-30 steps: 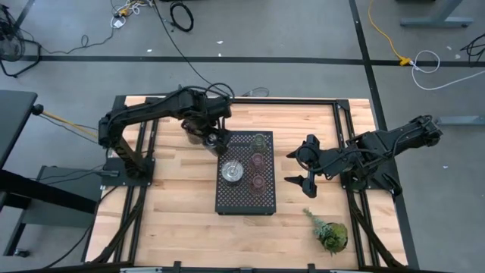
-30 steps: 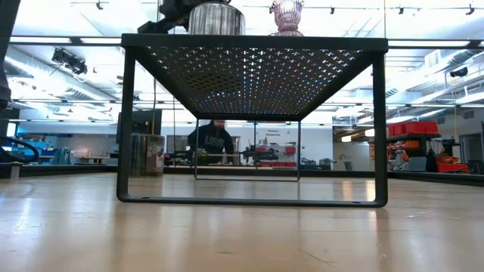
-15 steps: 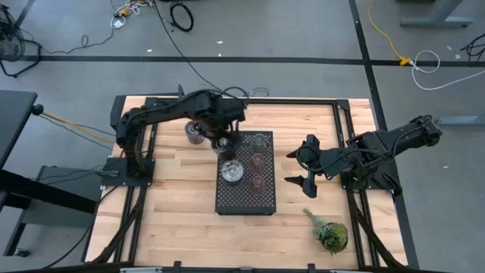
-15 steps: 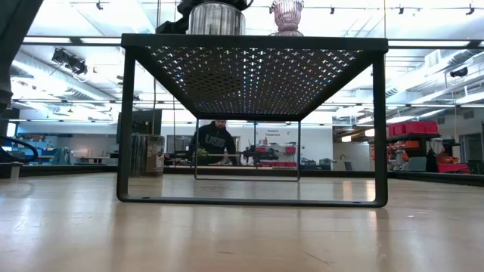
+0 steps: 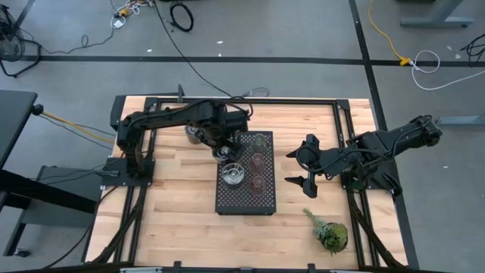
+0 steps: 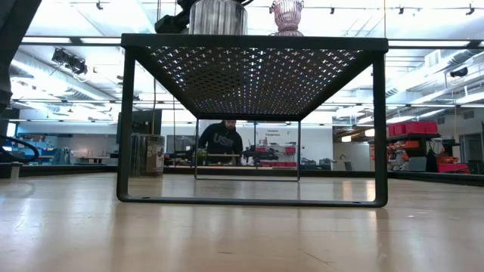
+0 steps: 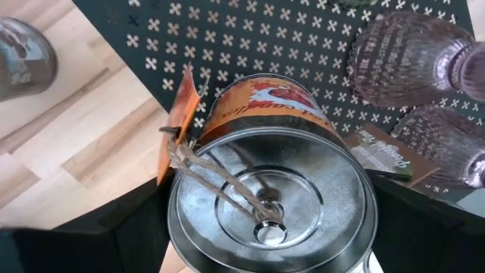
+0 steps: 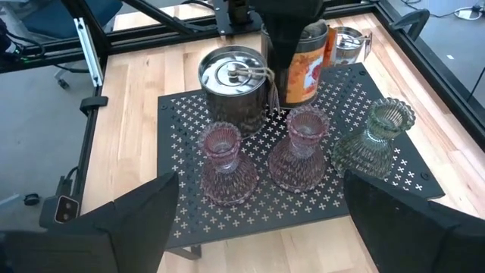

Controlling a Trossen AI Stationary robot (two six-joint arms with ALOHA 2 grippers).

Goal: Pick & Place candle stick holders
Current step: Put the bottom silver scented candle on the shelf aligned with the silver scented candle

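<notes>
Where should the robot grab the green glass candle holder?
Pinch the green glass holder at its narrow waist, under the flared cup. Come with the open right gripper from its own side: that tray edge is free, while a pink holder and the left gripper holding a tin crowd the other.

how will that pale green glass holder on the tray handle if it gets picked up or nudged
The pale green glass holder looks like ribbed glass, so probably fragile and slick between hard fingers. Its cup sits on a narrow stem above a wider flared base, so a push high up could tip it, though the base should steady it. It stands near the tray edge, so a nudge might send it off.
</notes>
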